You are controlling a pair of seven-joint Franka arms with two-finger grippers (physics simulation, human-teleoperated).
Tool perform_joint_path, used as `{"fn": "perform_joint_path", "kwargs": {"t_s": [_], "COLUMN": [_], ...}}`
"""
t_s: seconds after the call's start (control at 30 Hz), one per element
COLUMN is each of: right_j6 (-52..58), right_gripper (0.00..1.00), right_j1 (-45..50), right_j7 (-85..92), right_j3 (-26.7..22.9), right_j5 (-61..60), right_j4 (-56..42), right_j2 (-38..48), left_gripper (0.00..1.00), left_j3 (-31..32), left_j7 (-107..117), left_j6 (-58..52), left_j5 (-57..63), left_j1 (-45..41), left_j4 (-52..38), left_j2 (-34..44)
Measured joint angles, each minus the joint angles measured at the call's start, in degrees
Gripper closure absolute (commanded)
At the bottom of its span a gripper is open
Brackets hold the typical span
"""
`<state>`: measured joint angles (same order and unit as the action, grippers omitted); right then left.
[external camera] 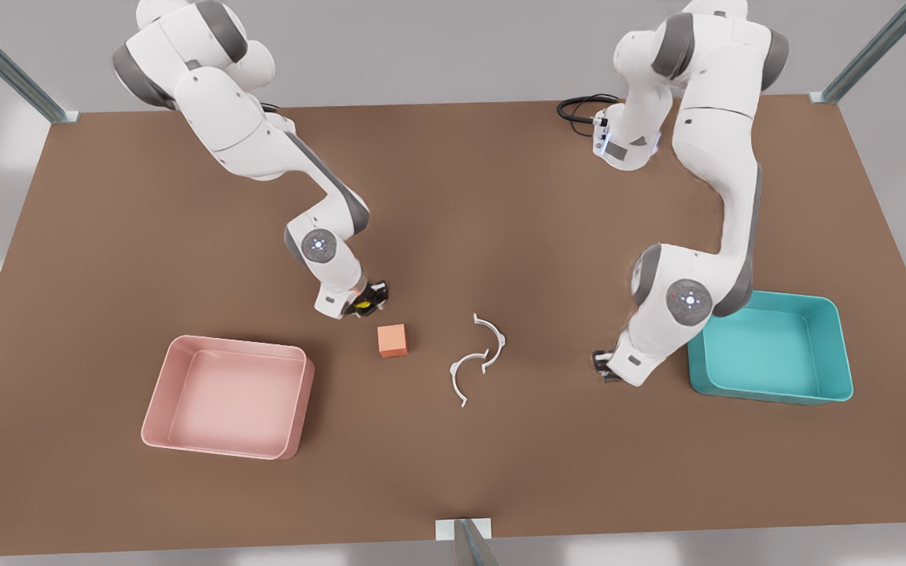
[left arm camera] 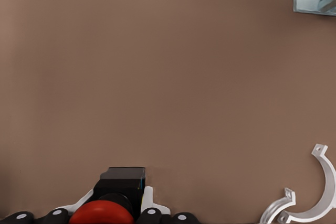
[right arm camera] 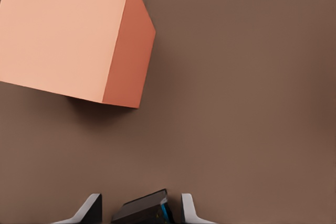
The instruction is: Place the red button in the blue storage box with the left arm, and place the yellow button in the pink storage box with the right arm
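Between left gripper (left arm camera: 119, 214) fingers: red button (left arm camera: 101, 214), clamped.

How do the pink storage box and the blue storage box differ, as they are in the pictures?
The pink storage box is pale pink; the blue storage box is teal. The pink one lies on the front view's left, the blue one on its right. An arm's lower part hangs over the blue box's far left corner, while no arm overlaps the pink box. Both are low-walled rectangular trays with rounded corners, and both hold nothing.
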<state>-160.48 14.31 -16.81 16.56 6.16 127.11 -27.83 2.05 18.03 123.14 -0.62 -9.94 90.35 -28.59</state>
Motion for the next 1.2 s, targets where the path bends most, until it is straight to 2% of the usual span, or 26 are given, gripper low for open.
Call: {"fn": "perform_joint_path", "kwargs": {"t_s": [0.07, 0.1, 0.13, 0.23, 0.27, 0.3, 0.43, 0.57, 0.67, 0.77, 0.9, 0.93, 1.0, 1.13, 1.2], "right_j6": [-0.8, -1.1, -1.4, -1.9, -2.1, -2.2, 0.0, 8.0, 18.2, 28.1, 36.4, 37.7, 39.5, 41.2, 42.3], "right_gripper": [0.41, 0.46, 0.46, 0.50, 0.51, 0.51, 0.51, 0.52, 0.52, 0.52, 0.51, 0.43, 0.00, 0.00, 0.00], "right_j1": [-0.1, -0.2, -0.2, -0.3, -0.3, -0.3, -1.1, -2.3, -2.6, -3.4, -10.4, -11.4, -12.2, -12.4, -12.2], "right_j7": [0.3, 0.5, 0.7, 1.3, 1.5, 1.8, 2.7, 4.7, 8.1, 12.1, 18.1, 19.6, 22.0, 26.1, 27.3], "right_j3": [-0.2, -0.2, -0.3, -0.3, -0.3, -0.3, 0.0, -2.1, -7.8, -11.5, -10.8, -10.8, -11.0, -11.3, -11.3], "right_j5": [0.0, 0.0, 0.0, -0.1, -0.1, -0.1, -0.2, -0.6, -4.6, -6.6, -7.4, -7.5, -7.3, -7.1, -6.9], "right_j4": [0.1, 0.1, 0.2, 0.2, 0.2, 0.1, -2.6, -8.6, -19.5, -30.0, -35.6, -35.8, -35.9, -37.4, -39.0], "right_j2": [0.0, 0.0, 0.0, 0.0, 0.0, 0.0, 1.8, 5.4, 5.3, 2.3, -1.2, -1.9, -3.2, -5.1, -0.9], "left_gripper": [0.55, 0.55, 0.55, 0.54, 0.33, 0.00, 0.00, 0.00, 0.00, 0.00, 0.00, 0.00, 0.00, 0.00, 0.00], "left_j3": [-0.2, -0.3, -0.4, -0.5, -0.4, -0.4, -0.3, 1.4, -3.3, -4.0, -4.2, -4.2, -4.2, -4.2, -4.2], "left_j7": [-4.5, -7.1, -9.9, -18.3, -21.0, -23.6, -32.0, -31.7, -29.7, -27.9, -25.9, -25.5, -24.7, -23.4, -22.9], "left_j6": [-4.7, -6.5, -7.9, -9.2, -9.0, -8.7, -8.7, -14.7, -19.7, -23.3, -26.4, -26.9, -27.7, -28.9, -29.2], "left_j5": [0.1, 0.5, 1.1, 2.0, 2.2, 2.1, 1.1, 1.5, 0.9, 0.1, -0.3, -0.4, -0.4, -0.6, -0.6], "left_j1": [9.2, 13.6, 17.1, 24.5, 25.7, 26.4, 26.4, 21.9, 11.6, 9.7, 10.4, 10.5, 10.4, 9.4, 9.2], "left_j4": [0.2, 0.2, 0.1, -0.1, -0.2, -0.5, -0.7, -2.3, -5.6, -7.2, -7.6, -7.6, -7.6, -7.6, -7.6], "left_j2": [2.2, 2.4, 2.3, -0.9, -2.7, -3.9, -3.9, 13.4, 20.2, 21.3, 21.5, 21.5, 21.5, 21.6, 21.6]}}
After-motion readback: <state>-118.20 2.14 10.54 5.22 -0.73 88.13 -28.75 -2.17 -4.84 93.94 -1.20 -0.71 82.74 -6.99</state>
